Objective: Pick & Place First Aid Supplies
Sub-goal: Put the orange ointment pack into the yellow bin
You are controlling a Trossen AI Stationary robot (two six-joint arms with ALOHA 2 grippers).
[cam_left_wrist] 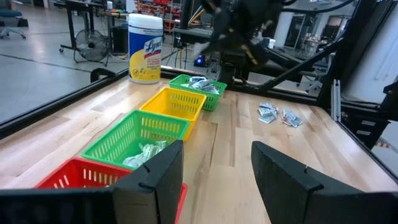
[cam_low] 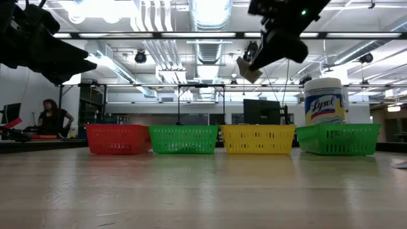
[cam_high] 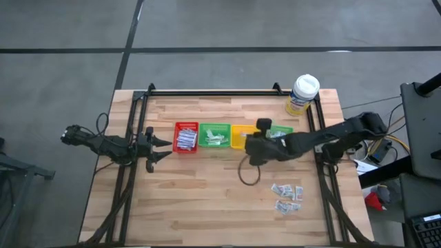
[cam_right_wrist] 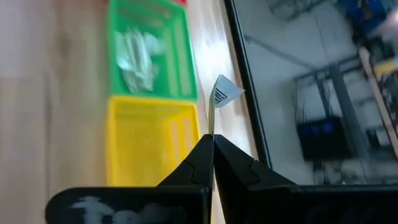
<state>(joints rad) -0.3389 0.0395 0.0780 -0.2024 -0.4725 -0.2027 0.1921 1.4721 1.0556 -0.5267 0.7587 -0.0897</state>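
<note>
Overhead, our right gripper [cam_right_wrist: 211, 146] pinches a small packet [cam_right_wrist: 222, 93] upright above the yellow tray [cam_right_wrist: 152, 140]; our left gripper [cam_left_wrist: 214, 177] waits, fingers spread, left of the red tray [cam_high: 186, 136].

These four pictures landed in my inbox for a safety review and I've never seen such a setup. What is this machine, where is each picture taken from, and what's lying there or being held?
It is a robot with two dark arms at a wooden table.

One picture looks straight down, one looks level across the tabletop, and two come from cameras on the arms' wrists.

Four small baskets stand in a row: red basket, green basket, yellow basket and a second green basket. A Lysol wipes tub stands at the far corner. A few loose packets lie on the wood on the right.

The right hand is shut on a thin paper packet, raised above the yellow basket. The left hand waits open beside the red basket, holding nothing.
</note>
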